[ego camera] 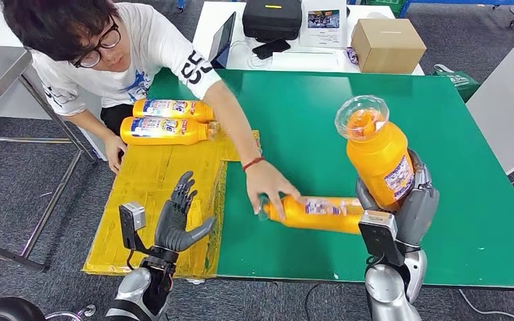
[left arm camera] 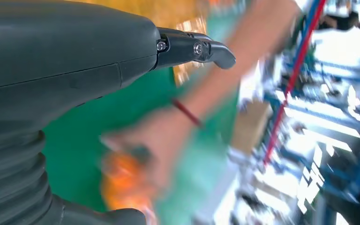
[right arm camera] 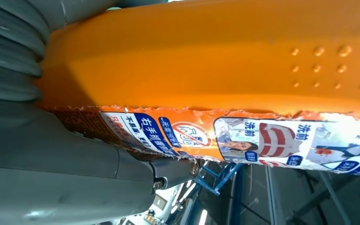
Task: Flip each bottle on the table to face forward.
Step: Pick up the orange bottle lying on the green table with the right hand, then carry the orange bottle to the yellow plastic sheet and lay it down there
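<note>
My right hand grips an orange bottle with a clear cap, held upright above the green table; up close the bottle shows its torn label beside my fingers. A second orange bottle lies on its side near the front edge, with a person's hand on its neck end. Two more orange bottles lie side by side on the yellow mat. My left hand is raised over the mat with fingers spread, holding nothing.
A person leans in from the far left, one arm across the table and the other hand on the mat. A cardboard box, a black bag and a laptop sit on the white table behind.
</note>
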Robot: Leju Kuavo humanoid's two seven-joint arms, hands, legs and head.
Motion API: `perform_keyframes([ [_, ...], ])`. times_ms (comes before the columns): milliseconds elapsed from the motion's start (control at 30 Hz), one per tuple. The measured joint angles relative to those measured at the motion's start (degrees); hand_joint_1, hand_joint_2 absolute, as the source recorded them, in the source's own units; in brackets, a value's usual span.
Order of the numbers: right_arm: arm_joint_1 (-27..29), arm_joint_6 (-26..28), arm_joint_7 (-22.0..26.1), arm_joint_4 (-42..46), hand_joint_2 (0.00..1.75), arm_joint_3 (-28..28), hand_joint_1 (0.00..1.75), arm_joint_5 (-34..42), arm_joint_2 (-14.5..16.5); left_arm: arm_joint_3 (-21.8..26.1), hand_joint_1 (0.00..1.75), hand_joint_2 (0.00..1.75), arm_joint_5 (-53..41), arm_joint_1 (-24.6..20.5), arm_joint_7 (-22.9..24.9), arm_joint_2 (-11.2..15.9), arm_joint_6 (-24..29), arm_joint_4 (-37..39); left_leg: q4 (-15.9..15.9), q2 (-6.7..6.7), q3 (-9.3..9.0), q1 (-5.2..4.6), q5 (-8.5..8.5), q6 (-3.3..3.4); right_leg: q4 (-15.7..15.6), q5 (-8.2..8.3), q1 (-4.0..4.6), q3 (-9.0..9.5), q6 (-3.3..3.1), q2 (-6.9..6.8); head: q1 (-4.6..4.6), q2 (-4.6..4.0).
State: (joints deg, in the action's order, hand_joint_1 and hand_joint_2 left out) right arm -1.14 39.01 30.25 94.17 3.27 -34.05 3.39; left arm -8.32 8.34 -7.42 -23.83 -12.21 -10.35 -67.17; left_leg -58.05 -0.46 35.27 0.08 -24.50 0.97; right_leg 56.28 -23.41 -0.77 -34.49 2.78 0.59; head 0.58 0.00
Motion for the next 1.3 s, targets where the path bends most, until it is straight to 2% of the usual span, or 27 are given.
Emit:
perform_keyframes([
  [233,0.40,-9.18,3.29,-6.34,1.75,1.62,1.75,3.69,2.29,-2.81,0.00,1.75,6.97,1.27,0.98,1.93,-8.11,-3.29,0.01,0.00,0.03,0.03,0.00,-0.01,0.00,-0.01,0.04,-0.03,-0.01,-0.01,-0.01,0.00],
  [367,0.54,-10.21,4.15,-10.17,1.75,3.00,1.75,4.66,3.60,-3.75,0.00,1.75,7.47,1.86,1.01,2.85,-9.16,-4.00,0.02,-0.01,0.04,0.03,0.01,-0.02,0.01,-0.01,0.03,-0.04,-0.01,-0.03,0.01,0.00],
  [533,0.39,-14.37,4.14,-14.31,1.75,4.70,1.75,6.47,5.23,-4.92,0.00,1.75,8.23,2.38,1.03,3.58,-10.92,-4.48,0.02,0.00,0.06,0.02,0.00,-0.02,0.00,-0.01,0.02,-0.04,-0.01,-0.02,0.01,0.00],
  [700,-0.31,-15.99,4.51,-20.24,1.75,8.23,1.75,6.97,7.15,-6.32,0.00,1.75,8.58,2.82,1.04,4.15,-12.10,-4.83,0.02,-0.01,0.07,0.03,0.00,-0.02,0.01,-0.01,0.03,-0.07,-0.01,-0.03,0.00,0.00],
  [1300,-5.87,-19.79,2.83,-37.24,1.75,20.57,1.75,4.34,10.44,-9.19,0.00,1.75,7.30,2.24,1.51,4.86,-11.86,-3.42,0.02,0.01,0.07,0.05,0.03,-0.03,0.01,-0.01,0.05,-0.10,-0.02,-0.04,0.01,0.00],
])
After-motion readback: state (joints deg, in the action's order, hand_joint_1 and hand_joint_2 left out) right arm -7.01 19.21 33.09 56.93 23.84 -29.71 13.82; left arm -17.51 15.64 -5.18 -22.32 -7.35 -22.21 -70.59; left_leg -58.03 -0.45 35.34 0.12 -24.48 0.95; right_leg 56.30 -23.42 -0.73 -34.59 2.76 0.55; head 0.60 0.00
